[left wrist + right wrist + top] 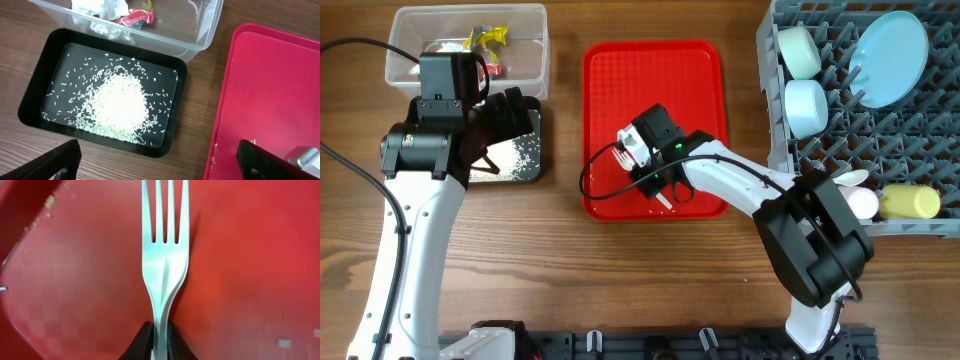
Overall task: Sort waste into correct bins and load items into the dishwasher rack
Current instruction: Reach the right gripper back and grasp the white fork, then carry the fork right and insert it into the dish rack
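1. Two arms reach over a wood table (570, 290). The right claw (160, 336) is pinched shut on the fork (165, 255), its dark fingertips pressing both sides of the handle.
2. White and plastic, the fork points its tines straight away from the claw, over the front left part of the red tray (700, 70). Whether it touches the tray floor or is lifted clear, I cannot tell.
3. A few brownish crumbs (49, 201) lie near the tray's raised rim.
4. The left claw (160, 167) is spread wide and holds nothing. It hangs above the black tub (35, 100), left of the tray.
5. Rice (120, 102) sits in a heap in the middle of the black tub, with loose grains scattered around it.
6. The clear tub (535, 70) stands just behind the black one. It holds a crumpled tissue (100, 10), a red wrapper (132, 17) and a yellow wrapper (488, 38).
7. The rack (840, 150) stands at the right edge of the table.
   - Two bowls (800, 50) stand on edge along its left side.
   - The plate (890, 55) leans in the back.
   - The yellow cup (910, 203) and the whitish cup (860, 205) lie side by side in the front.
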{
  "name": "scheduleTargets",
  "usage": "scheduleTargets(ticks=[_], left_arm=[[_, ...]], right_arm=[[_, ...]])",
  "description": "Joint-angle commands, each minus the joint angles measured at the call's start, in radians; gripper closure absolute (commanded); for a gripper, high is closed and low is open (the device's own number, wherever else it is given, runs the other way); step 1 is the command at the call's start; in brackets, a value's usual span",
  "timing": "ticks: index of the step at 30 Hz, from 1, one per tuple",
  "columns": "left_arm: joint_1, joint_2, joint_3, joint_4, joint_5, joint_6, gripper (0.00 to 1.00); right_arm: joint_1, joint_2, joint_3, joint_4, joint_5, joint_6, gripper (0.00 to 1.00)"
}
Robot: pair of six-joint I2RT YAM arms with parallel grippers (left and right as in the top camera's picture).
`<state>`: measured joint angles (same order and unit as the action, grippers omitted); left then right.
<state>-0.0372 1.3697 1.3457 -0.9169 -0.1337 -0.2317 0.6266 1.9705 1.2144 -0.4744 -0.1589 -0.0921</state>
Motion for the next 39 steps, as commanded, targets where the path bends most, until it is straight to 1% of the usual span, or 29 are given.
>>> scheduleTargets(ticks=[1,5,10,13,15,18,20,24,26,29,32,37,39], left_arm=[[0.005,0.001,0.003,0.003,-0.002,-0.012,0.0],[0.005,0.001,0.003,0.003,-0.002,-0.012,0.0],[0.005,0.001,0.003,0.003,-0.002,-0.012,0.0],[0.005,0.001,0.003,0.003,-0.002,-0.012,0.0],[0.005,0.001,0.003,0.003,-0.002,-0.012,0.0],[0.005,0.001,0.003,0.003,-0.002,-0.012,0.0],[0.005,0.001,0.003,0.003,-0.002,-0.012,0.0],[0.005,0.001,0.003,0.003,-0.002,-0.012,0.0],[0.005,0.001,0.003,0.003,-0.002,-0.012,0.0],[0.005,0.001,0.003,0.003,-0.002,-0.012,0.0],[0.005,0.001,0.003,0.003,-0.002,-0.012,0.0],[0.005,0.001,0.003,0.003,-0.002,-0.012,0.0],[0.005,0.001,0.003,0.003,-0.002,-0.012,0.0]], right_arm=[[-0.023,-0.077,-0.029,-0.055,0.032,0.143,0.94],[-0.078,-0.233,-0.029,-0.133,0.032,0.201,0.96],[-0.204,-0.486,-0.029,-0.275,0.058,0.196,0.96],[-0.311,-0.626,-0.029,-0.385,0.141,0.196,0.96],[-0.418,-0.737,-0.029,-0.467,0.206,0.162,0.95],[-0.52,-0.821,-0.029,-0.526,0.274,0.16,0.94],[-0.565,-0.852,-0.029,-0.537,0.28,0.16,0.95],[-0.582,-0.829,-0.039,-0.56,0.356,0.208,0.94],[-0.582,-0.794,-0.044,-0.559,0.362,0.206,0.95],[-0.582,-0.718,-0.044,-0.573,0.365,0.19,0.95],[-0.582,-0.624,-0.044,-0.59,0.365,0.14,0.95],[-0.582,-0.462,-0.044,-0.609,0.365,0.145,0.94],[-0.583,-0.42,-0.044,-0.612,0.366,0.147,0.92]])
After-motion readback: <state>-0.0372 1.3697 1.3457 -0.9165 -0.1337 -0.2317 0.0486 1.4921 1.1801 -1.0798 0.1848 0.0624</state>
